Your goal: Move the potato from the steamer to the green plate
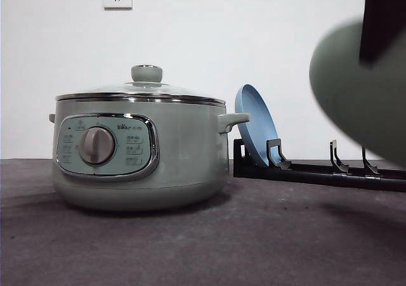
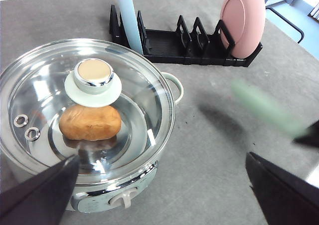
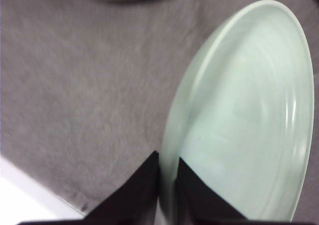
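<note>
The steamer point(image 1: 139, 149) stands at the left of the table with its glass lid point(image 2: 60, 110) on. Through the lid, in the left wrist view, I see the orange-brown potato point(image 2: 89, 122) lying inside on the bottom. My left gripper point(image 2: 162, 157) hovers above the steamer, open wide, one finger on each side. The green plate point(image 3: 244, 120) is held up off the table on the right, tilted and blurred point(image 1: 361, 89). My right gripper point(image 3: 168, 157) is shut on its rim.
A black dish rack point(image 1: 317, 169) sits behind and to the right of the steamer. It holds a blue plate point(image 1: 255, 124) on edge and a pink plate point(image 2: 242, 20). Bare grey tabletop point(image 1: 266, 235) lies in front of the rack.
</note>
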Tool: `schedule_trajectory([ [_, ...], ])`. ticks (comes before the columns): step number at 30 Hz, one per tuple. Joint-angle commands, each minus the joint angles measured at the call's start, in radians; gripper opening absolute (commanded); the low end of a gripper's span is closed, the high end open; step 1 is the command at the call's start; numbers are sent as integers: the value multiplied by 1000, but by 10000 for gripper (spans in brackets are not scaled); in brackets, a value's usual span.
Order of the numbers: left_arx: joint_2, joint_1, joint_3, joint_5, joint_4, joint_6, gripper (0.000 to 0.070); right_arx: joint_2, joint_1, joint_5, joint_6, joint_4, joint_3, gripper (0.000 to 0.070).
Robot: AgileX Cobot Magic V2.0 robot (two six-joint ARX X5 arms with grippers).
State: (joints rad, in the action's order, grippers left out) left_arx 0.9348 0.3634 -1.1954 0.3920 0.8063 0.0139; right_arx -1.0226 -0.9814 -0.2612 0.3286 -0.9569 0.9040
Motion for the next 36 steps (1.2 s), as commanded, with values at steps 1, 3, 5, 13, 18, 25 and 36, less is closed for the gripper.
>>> schedule_trajectory([
  [1,4,5,-24,3,-5,-3,700,-31,-23,-16,33,39,-10,4],
  [3,4,5,-24,3,-6,-3,700,-71,-43,-42,43,67,-29,4],
  [5,5,5,-24,3,-6,-3,700,-115,-65,-69,43,83,-37,4],
  [13,5,5,-24,3,-5,-3,700,-297,-136,-91,42,154,-39,4],
  [18,5,5,-24,3,-5,-3,700,-398,-159,-114,57,209,-39,4],
  [25,5,5,-24,3,0,-6,700,-477,-176,-113,63,226,-39,5],
  [36,5,5,-24,3,10,-14,700,-479,-174,-36,87,258,-38,311],
])
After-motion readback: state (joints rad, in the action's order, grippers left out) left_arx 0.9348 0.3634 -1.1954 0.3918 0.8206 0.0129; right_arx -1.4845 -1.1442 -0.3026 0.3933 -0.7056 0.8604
